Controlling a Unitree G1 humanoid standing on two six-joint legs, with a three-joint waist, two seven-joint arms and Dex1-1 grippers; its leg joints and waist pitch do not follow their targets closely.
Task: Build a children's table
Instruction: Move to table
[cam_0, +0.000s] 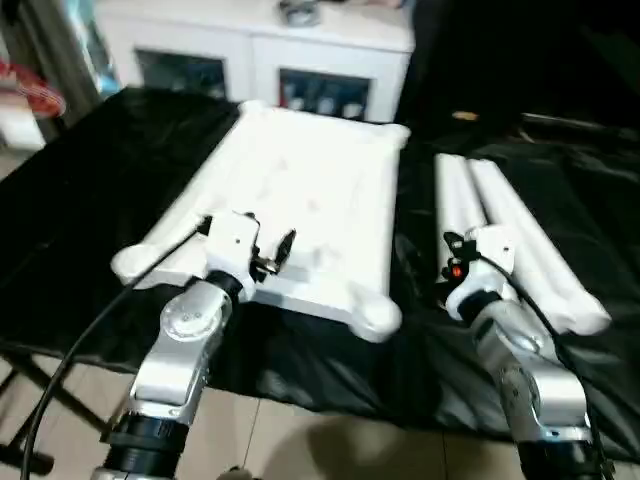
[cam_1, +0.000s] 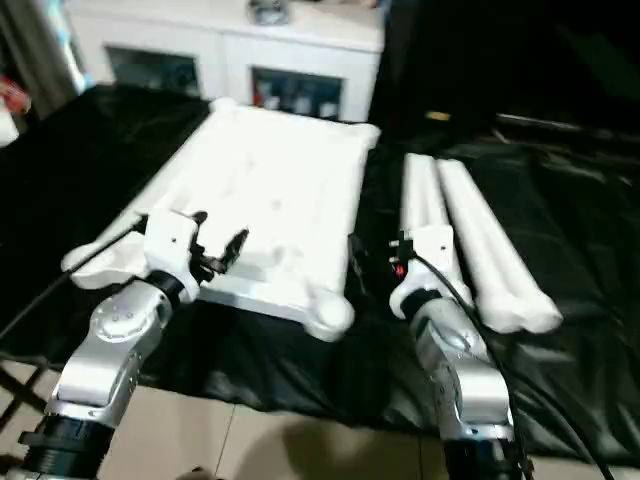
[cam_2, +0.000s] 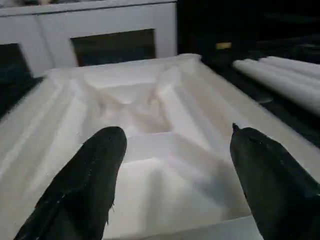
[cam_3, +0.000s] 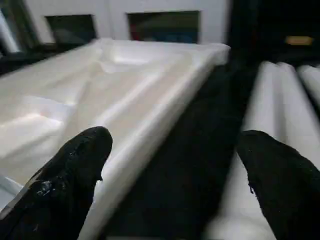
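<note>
Silver forearms rise from the near edge of the head views, each ending in a two-fingered end effector. Lying upside down on the black-draped table is the white tabletop, its ribbed, cross-braced underside facing up and rounded sockets at its corners. The left end effector hovers over the tabletop's near edge with its black fingers spread wide and holding nothing; the left wrist view looks between them onto the ribs.

Just to the right of the tabletop, across a strip of black cloth, the white legs lie side by side, running away from the robot. How many lie in the bundle cannot be told. The right end effector sits near the tabletop's near right corner, over the cloth gap between tabletop and legs, its fingers wide apart and empty; one finger stands over the tabletop's edge, the other over the legs.

Beyond the tabletop's far edge stands a white cabinet with glass doors.
</note>
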